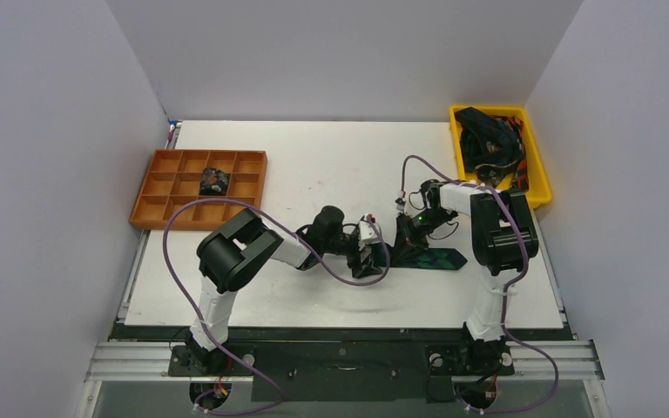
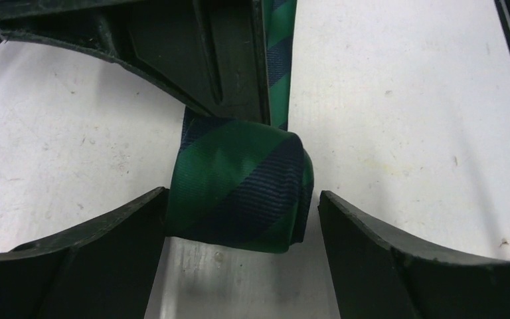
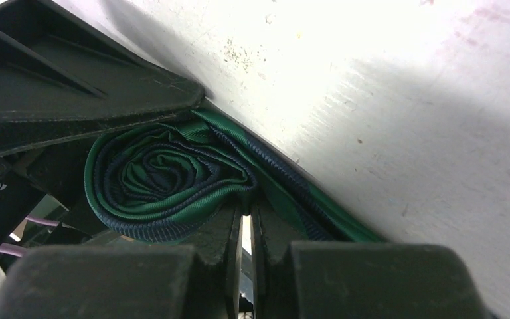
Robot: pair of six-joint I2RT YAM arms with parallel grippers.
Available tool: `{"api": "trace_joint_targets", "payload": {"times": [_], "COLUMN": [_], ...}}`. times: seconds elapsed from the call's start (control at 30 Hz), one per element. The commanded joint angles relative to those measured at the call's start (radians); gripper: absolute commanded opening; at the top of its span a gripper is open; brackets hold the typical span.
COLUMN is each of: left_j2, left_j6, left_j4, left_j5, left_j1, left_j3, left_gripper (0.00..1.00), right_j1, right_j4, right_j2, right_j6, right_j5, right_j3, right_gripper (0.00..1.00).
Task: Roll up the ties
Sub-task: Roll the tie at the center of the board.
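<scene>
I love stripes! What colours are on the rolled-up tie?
The tie is green with navy stripes, clearest in the left wrist view.

Top camera overhead, looking down; wrist cameras close — sharing tie coil (image 2: 239,193).

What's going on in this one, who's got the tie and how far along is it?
Both arms are working one green and navy tie mid-table. Part of it is wound into a roll; the rest lies flat. The left pincer is open, straddling the roll. The right pincer is nearly closed against the roll's side. One finished coil sits in the orange tray, and more ties lie in the yellow bin.
</scene>
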Motion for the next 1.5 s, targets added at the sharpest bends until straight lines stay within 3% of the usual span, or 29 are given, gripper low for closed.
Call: {"api": "trace_joint_targets", "payload": {"times": [0.0, 0.07, 0.13, 0.23, 0.37, 0.4, 0.43, 0.57, 0.77, 0.9, 1.0, 1.07, 1.2, 1.3, 1.4, 1.47], "left_j2": [0.037, 0.057, 0.07, 0.063, 0.031, 0.024, 0.014, -0.007, -0.001, 0.009, 0.015, 0.016, 0.014, 0.006, -0.023, -0.045], "left_j6": [-0.015, -0.003, -0.007, 0.001, 0.025, 0.027, 0.029, 0.03, 0.048, 0.072, 0.074, 0.077, 0.09, 0.089, 0.079, 0.071], "left_j4": [0.085, 0.065, 0.056, 0.001, -0.117, -0.139, -0.179, -0.273, -0.348, -0.384, -0.395, -0.401, -0.404, -0.393, -0.327, -0.273], "left_j5": [0.07, 0.08, 0.081, 0.079, 0.042, 0.017, 0.005, -0.081, -0.143, -0.151, -0.159, -0.162, -0.166, -0.163, -0.141, -0.131], "left_j1": [-0.005, -0.004, -0.005, -0.005, 0.0, 0.001, 0.001, -0.007, -0.022, -0.032, -0.036, -0.037, -0.039, -0.039, -0.034, -0.032], "left_j3": [0.047, 0.069, 0.081, 0.078, 0.055, 0.052, 0.046, 0.033, 0.058, 0.083, 0.094, 0.097, 0.098, 0.095, 0.07, 0.051], "left_gripper": [0.8, 0.75, 0.65, 0.4, 0.23, 0.2, 0.19, 0.19, 0.19, 0.2, 0.2, 0.21, 0.22, 0.31, 0.53, 0.62], "right_j1": [0.024, 0.04, 0.056, 0.073, 0.067, 0.063, 0.051, -0.002, 0.0, 0.034, 0.039, 0.039, 0.031, 0.015, -0.012, -0.032], "right_j4": [0.06, 0.038, 0.024, 0.011, -0.015, -0.025, -0.029, -0.063, -0.081, -0.015, 0.022, 0.026, 0.021, 0.002, -0.024, -0.047], "right_j2": [0.089, 0.105, 0.116, 0.124, 0.106, 0.078, 0.057, -0.08, -0.177, -0.145, -0.109, -0.085, -0.062, -0.064, -0.053, -0.033], "right_j6": [-0.087, -0.123, -0.147, -0.164, -0.201, -0.207, -0.214, -0.209, -0.163, -0.091, -0.039, -0.038, -0.053, -0.074, -0.118, -0.149], "right_j5": [0.286, 0.274, 0.268, 0.256, 0.173, 0.161, 0.14, 0.057, -0.088, -0.093, -0.07, -0.051, -0.017, 0.047, 0.11, 0.158], "right_j3": [0.005, 0.038, 0.07, 0.108, 0.126, 0.126, 0.123, 0.091, 0.042, 0.044, 0.047, 0.049, 0.032, 0.006, -0.019, -0.028], "right_gripper": [0.0, 0.0, 0.0, 0.0, 0.0, 0.04, 0.08, 0.42, 0.58, 0.6, 0.56, 0.48, 0.03, 0.0, 0.0, 0.0]}}
